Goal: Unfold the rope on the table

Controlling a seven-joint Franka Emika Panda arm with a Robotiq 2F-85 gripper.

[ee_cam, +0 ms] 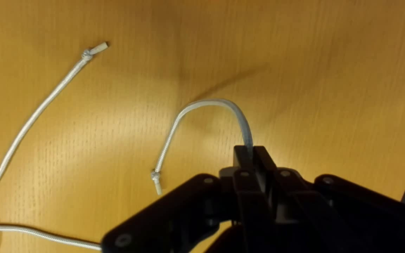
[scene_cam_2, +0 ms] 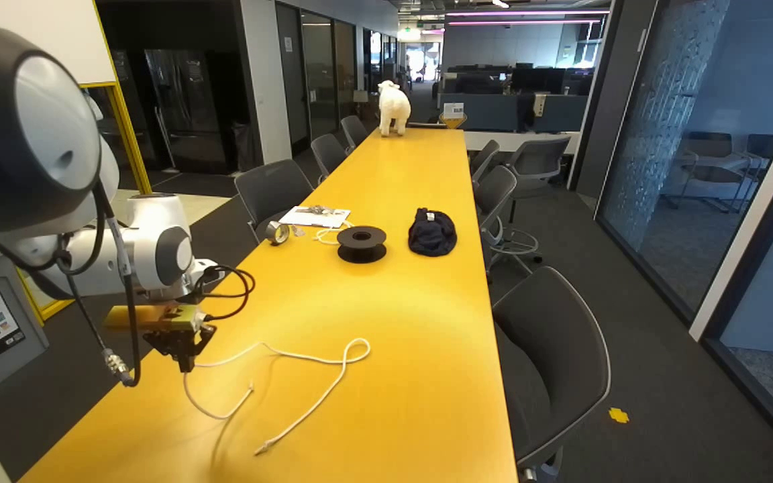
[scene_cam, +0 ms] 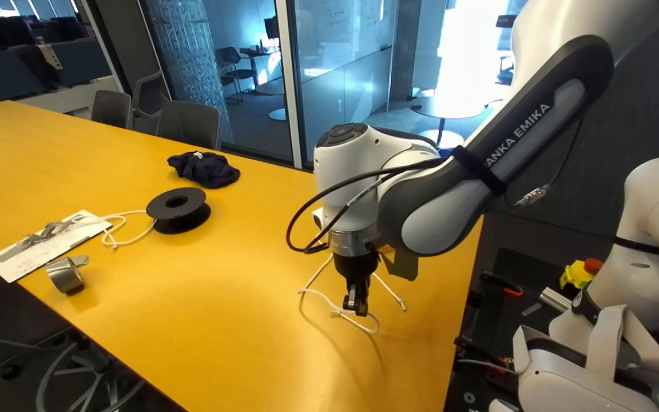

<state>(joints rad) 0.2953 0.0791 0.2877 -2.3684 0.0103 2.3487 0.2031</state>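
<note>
The gripper [ee_cam: 251,151] hangs above the table [scene_cam_2: 413,302], its fingertips pinched together on the whitish rope [ee_cam: 207,102], which comes out from between them. Taking the gripper as the centre of the clock in each view, the wrist view shows a short tail arching up toward 11 o'clock and bending down to a knotted end between 8 and 9; I cannot tell whether that end touches the table. Much of the rest lies loosely on the table: the other knotted end is at 10 o'clock, and between 8 and 9, at the edge of the view, one stretch crosses another. In an exterior view the rope makes a small loop at 3 o'clock, and a long strand runs from there to its knot between 4 and 5. There too, a black spool [scene_cam_2: 362,253] and a crumpled dark blue cloth [scene_cam_2: 432,235] sit at 2 o'clock, a silver tape roll [scene_cam_2: 274,232] stands on edge at 1, and a flat white panel [scene_cam_2: 306,219] lies between 1 and 2, with a white cable [scene_cam_2: 319,235] looping between it and the spool.
</note>
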